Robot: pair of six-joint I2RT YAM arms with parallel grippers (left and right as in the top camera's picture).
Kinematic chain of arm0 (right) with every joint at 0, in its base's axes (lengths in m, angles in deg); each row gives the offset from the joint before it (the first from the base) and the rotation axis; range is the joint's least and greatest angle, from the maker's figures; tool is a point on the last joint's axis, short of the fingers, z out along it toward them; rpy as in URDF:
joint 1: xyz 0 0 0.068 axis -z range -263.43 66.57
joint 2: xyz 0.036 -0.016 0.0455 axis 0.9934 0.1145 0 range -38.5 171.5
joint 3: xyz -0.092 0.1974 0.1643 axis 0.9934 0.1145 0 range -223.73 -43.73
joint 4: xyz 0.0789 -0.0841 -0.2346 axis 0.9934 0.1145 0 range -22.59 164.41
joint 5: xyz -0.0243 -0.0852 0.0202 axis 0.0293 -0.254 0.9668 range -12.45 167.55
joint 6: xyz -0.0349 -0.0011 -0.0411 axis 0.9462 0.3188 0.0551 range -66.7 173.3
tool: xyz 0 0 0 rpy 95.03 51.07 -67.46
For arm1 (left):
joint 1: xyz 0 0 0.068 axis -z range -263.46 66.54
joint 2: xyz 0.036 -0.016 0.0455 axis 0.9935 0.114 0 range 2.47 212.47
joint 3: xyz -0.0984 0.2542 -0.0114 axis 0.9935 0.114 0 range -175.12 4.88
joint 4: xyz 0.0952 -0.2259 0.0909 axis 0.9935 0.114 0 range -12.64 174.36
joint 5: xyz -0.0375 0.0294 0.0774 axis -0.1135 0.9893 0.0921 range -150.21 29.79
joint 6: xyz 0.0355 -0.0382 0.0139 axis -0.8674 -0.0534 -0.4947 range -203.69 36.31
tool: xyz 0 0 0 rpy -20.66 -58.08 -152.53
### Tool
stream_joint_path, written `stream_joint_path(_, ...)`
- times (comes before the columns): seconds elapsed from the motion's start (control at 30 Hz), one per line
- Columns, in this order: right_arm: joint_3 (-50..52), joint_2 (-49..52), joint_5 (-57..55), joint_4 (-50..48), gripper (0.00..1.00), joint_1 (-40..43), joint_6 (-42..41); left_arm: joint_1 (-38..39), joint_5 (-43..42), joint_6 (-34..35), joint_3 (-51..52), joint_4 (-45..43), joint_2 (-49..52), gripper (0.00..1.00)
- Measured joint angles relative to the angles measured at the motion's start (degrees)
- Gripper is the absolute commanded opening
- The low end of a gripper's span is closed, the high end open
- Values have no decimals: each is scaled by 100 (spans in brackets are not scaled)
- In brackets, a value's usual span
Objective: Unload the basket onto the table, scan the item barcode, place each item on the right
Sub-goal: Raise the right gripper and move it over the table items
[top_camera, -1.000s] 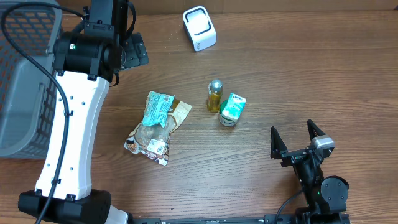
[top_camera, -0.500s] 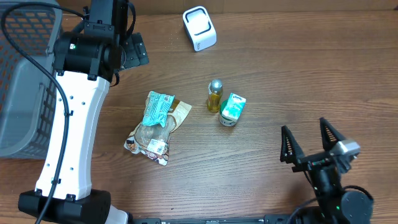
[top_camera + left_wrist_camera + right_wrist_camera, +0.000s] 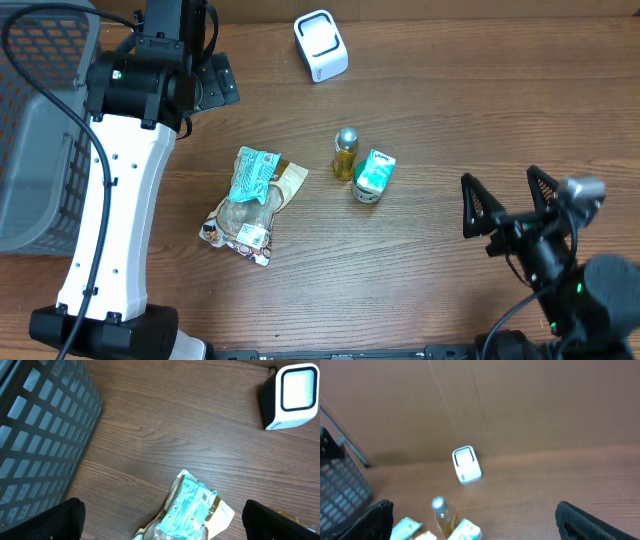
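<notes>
Five items lie mid-table: a teal packet on a tan snack bag (image 3: 252, 200), a small yellow bottle with a silver cap (image 3: 345, 153) and a green carton (image 3: 374, 175) on a small tub. The white scanner (image 3: 320, 45) stands at the back. In the left wrist view the packet (image 3: 192, 510) shows a barcode label (image 3: 205, 496), with my left gripper (image 3: 170, 530) open above and behind it, holding nothing. My right gripper (image 3: 508, 200) hangs open and empty to the right of the carton. Its wrist view looks over the bottle (image 3: 441, 512), the carton (image 3: 465, 532) and the scanner (image 3: 466, 465).
A grey mesh basket (image 3: 30, 130) fills the table's left side, close to my left arm (image 3: 130, 90); it also shows in the left wrist view as a dark basket wall (image 3: 40, 435). A cardboard wall (image 3: 520, 405) backs the table.
My right arm has lifted, its gripper still open. The left arm and the items have not moved.
</notes>
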Motion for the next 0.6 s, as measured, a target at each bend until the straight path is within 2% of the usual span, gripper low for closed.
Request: stream_joint_path(0.6, -2830, 3322, 675, 2813, 100, 0, 151, 0, 0, 0, 0, 0, 0, 100)
